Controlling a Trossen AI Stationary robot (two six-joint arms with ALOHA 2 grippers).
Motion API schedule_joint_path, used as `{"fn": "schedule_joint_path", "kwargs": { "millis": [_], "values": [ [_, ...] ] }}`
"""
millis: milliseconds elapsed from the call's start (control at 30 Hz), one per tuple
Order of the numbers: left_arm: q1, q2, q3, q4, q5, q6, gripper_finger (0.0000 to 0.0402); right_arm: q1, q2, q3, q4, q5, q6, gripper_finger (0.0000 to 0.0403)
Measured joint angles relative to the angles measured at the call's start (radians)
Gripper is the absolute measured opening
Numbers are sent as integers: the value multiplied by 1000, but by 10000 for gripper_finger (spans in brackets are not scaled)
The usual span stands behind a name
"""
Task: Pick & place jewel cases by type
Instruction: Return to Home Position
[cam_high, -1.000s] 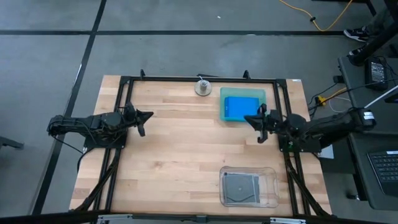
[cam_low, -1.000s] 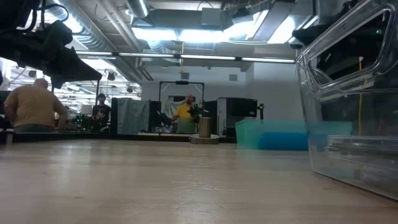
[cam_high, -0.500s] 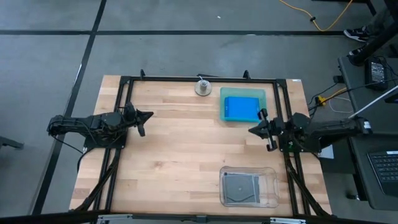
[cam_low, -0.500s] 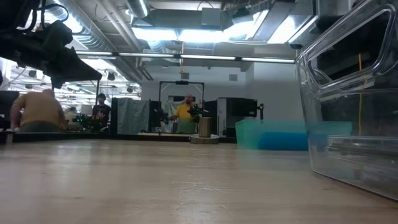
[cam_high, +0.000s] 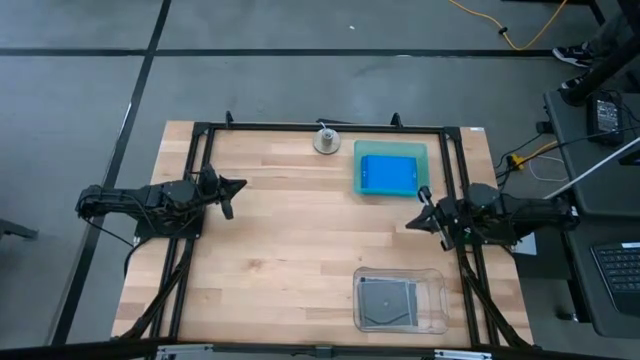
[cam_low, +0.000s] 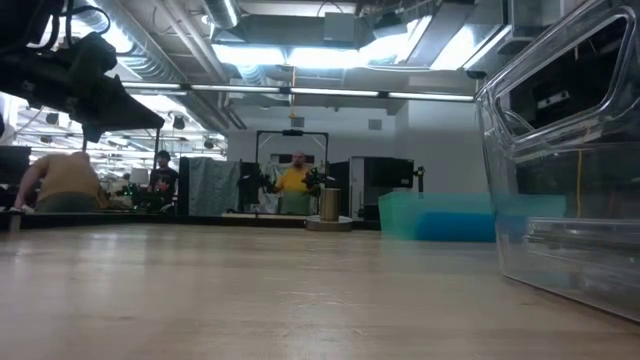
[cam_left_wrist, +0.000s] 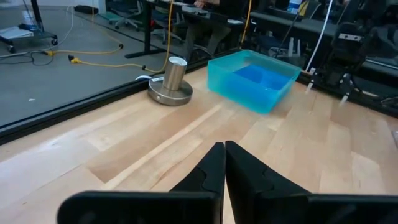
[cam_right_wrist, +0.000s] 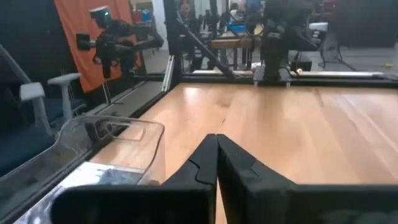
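You have a left gripper at the left edge of the wooden table, its two fingers pressed together and holding nothing. The right gripper sits at the right edge, between the two trays, fingers likewise touching and empty. The blue jewel cases lie flat in the teal tray at the far right of the table; from above they show as one blue rectangle, so you cannot count them. The dark jewel cases lie in the clear tray at the near right, only the top one visible. A metal cylinder on a round base stands at the far edge, just beside the teal tray. No case lies on the bare table.
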Motion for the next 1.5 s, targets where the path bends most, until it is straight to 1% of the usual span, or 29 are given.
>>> {"fn": "schedule_joint_path", "kwargs": {
  "millis": [100,167,267,633,933,1200,1500],
  "values": [
    [0,0,0,2,-1,0,6,0,9,1,-2,14,8,14],
    [0,1,0,2,0,0,7,0,9,1,-5,60,-22,18],
    [0,0,0,2,0,0,10,-1,9,1,-5,83,-28,21],
    [0,0,0,2,1,0,11,-1,9,1,-6,83,-28,10],
    [0,0,0,2,1,0,9,-1,9,1,-6,83,-29,24],
    [0,0,0,2,1,0,12,-1,9,1,-6,83,-30,25],
    [0,0,0,2,1,0,6,-1,9,1,-6,83,-29,25]
  ]
}}
